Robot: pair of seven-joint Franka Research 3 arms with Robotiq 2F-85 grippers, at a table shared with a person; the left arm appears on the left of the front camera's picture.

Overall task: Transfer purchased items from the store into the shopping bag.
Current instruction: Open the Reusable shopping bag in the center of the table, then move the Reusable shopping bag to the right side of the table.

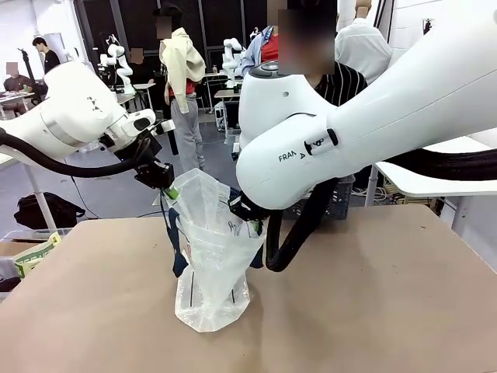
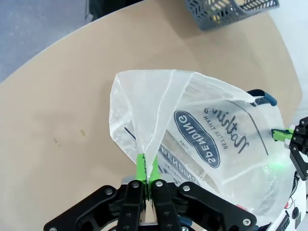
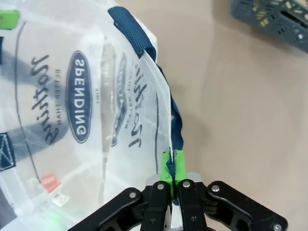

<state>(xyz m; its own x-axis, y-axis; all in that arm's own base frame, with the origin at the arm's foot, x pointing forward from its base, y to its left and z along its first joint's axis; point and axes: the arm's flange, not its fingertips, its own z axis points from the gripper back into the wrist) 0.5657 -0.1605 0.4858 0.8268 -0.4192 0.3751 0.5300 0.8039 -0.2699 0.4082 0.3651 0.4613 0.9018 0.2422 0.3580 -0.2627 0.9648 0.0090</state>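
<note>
The translucent white shopping bag stands upright in the middle of the table, mouth held wide. My left gripper is shut on its left rim, green pads pinching the plastic. On the opposite rim my right gripper is shut, beside the navy handle. Dark lettering and a small red mark show on the bag. The dark grey lattice basket sits at the table's far side, apart from the bag. Pale bits show through its lattice; I cannot make out the items.
A person in a striped top stands at the far side, mostly behind my right arm. A green-and-white carton lies off the table's left edge. Bare brown tabletop surrounds the bag.
</note>
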